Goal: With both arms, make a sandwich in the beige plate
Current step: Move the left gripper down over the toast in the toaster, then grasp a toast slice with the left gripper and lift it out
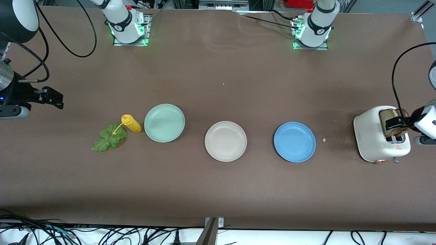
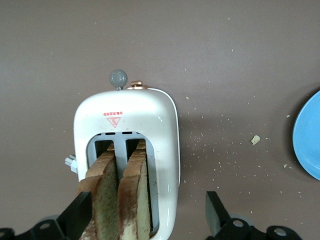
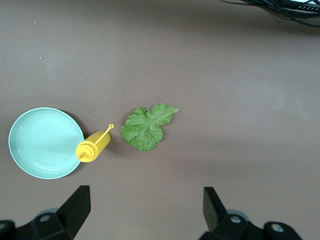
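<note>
Two bread slices (image 2: pixel 120 200) in toaster (image 1: pixel 378 139), three plates, one lettuce leaf (image 1: pixel 109 137).

Red warning triangle under a red strip on the white toaster (image 2: pixel 131 150).

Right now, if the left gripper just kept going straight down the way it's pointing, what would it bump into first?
Probably the bread slices standing in the white toaster. The left gripper hangs open right over them, one finger beside the outer slice. How much gap remains is hard to judge.
</note>
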Controlling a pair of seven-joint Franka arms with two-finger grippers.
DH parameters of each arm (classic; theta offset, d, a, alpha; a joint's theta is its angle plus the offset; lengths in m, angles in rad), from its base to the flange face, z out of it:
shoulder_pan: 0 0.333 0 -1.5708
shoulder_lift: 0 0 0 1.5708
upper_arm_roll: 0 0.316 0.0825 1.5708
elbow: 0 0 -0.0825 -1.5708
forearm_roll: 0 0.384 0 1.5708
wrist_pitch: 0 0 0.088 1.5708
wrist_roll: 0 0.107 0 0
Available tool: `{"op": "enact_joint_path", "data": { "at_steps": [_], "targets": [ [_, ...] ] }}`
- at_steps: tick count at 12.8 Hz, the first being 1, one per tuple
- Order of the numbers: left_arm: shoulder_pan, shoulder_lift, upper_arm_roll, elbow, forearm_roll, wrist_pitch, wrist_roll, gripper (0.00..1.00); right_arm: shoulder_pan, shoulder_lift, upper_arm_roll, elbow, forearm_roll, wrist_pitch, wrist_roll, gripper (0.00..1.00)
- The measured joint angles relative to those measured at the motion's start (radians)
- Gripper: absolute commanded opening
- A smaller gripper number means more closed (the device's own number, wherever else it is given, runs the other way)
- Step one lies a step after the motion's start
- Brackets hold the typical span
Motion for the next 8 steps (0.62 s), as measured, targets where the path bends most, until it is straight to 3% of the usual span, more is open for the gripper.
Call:
{"op": "enact_joint_path", "data": {
  "at_steps": [5, 6, 8],
  "targets": [
    [0.022, 0.0, 0.0, -0.058, 0.0, 0.023, 0.0, 0.96, 0.005, -0.005, 0.002, 0.002, 0.018, -0.006, 0.0, 1.0],
    [0.028, -0.001, 0.0, -0.075, 0.0, 0.034, 0.0, 0.86, 0.004, -0.005, 0.001, 0.002, 0.018, -0.006, 0.0, 1.0],
    [0.035, -0.003, 0.0, -0.103, 0.0, 0.047, 0.0, 0.32, 0.004, -0.005, 0.001, 0.002, 0.018, -0.006, 0.0, 1.0]
  ]
}}
